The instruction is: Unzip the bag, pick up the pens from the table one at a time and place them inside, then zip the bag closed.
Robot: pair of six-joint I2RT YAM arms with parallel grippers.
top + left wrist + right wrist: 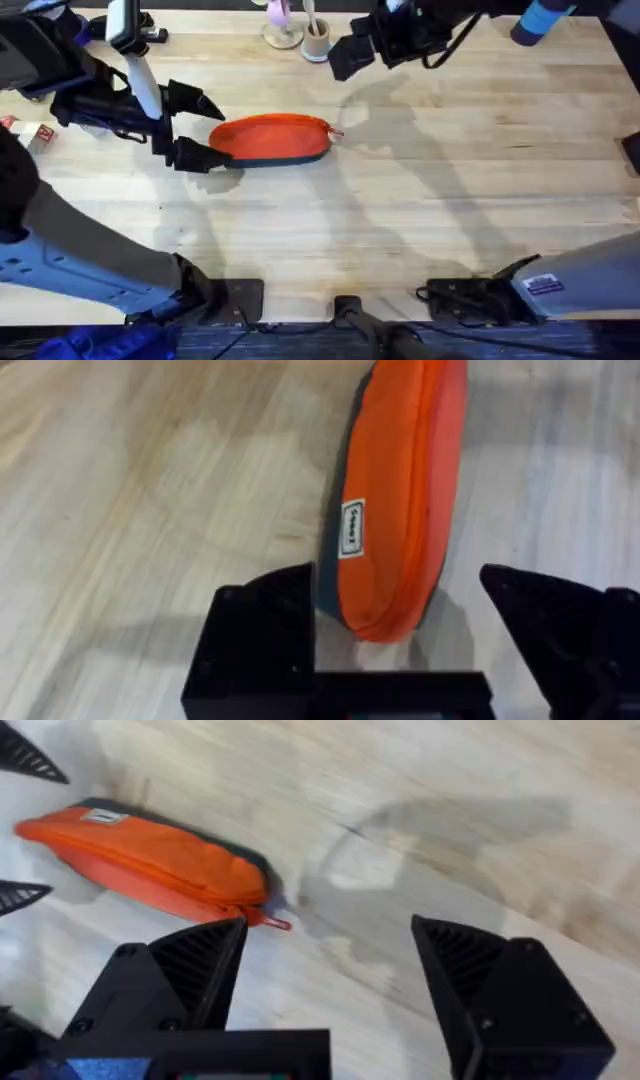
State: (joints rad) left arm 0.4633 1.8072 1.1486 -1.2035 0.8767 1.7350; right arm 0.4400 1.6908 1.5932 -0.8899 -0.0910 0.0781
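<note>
Across the light wooden table (420, 200), toward its left half and nearer the far edge: orange bag (272, 138) lying flat, zip pull (336, 132) at its right end. At the bag's left end: left gripper (188, 128), jaws wide, one finger either side of the tip, not closed on it. Near the far edge: right gripper (345, 55), raised, jaws wide, holding nothing.

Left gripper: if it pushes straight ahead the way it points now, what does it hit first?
The left gripper is open and points at the near end of the bag, which lies between the fingers. It would likely meet that end first.
</note>
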